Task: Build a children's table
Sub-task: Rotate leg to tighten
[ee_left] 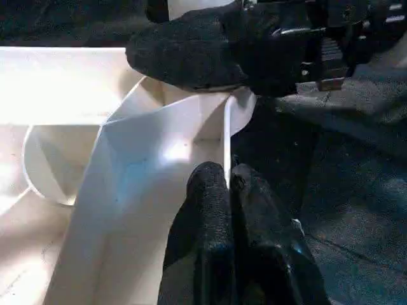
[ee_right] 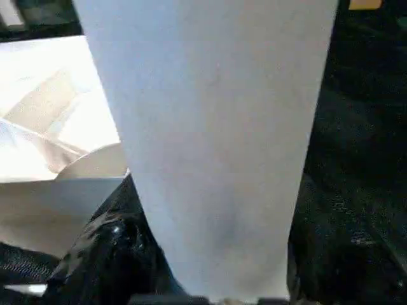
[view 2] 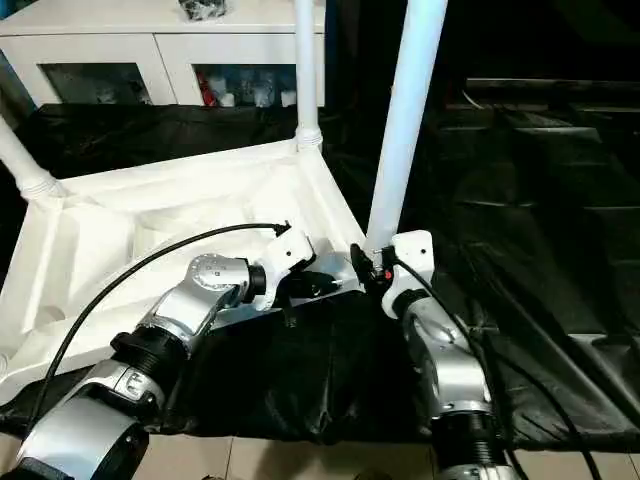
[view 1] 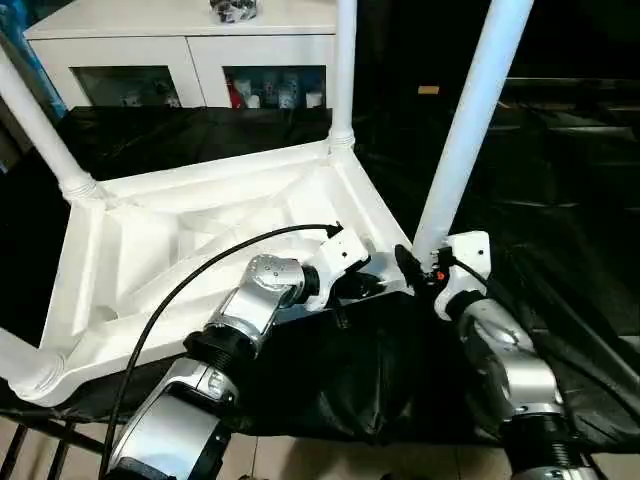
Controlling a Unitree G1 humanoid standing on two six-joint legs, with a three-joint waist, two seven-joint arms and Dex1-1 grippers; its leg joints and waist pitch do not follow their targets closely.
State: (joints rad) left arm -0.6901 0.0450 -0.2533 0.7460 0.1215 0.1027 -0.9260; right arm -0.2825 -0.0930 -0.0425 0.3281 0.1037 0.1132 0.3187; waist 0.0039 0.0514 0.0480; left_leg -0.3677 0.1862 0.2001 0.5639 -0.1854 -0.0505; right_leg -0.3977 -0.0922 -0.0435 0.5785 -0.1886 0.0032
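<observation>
The children's table top (view 1: 200, 230) lies upside down on black cloth, ribbed underside up. Three white legs stand in its corner sockets: one at the far corner (view 1: 344, 70), one at the left (view 1: 35, 125), one at the near left (view 1: 15, 360). A fourth leg (view 1: 470, 120) stands tilted at the near right corner. My right gripper (view 1: 420, 262) is shut on that leg's lower end, and the leg (ee_right: 210, 146) runs between its fingers (ee_right: 108, 254). My left gripper (ee_left: 227, 181) is shut on the thin rim (ee_left: 226, 140) of the table top beside that corner.
A white cabinet (view 1: 180, 50) with glass doors stands behind the table, with a small dark object (view 1: 233, 10) on top. Black cloth (view 1: 560, 200) covers the work surface to the right. Floor tiles (view 1: 300, 460) show at the near edge.
</observation>
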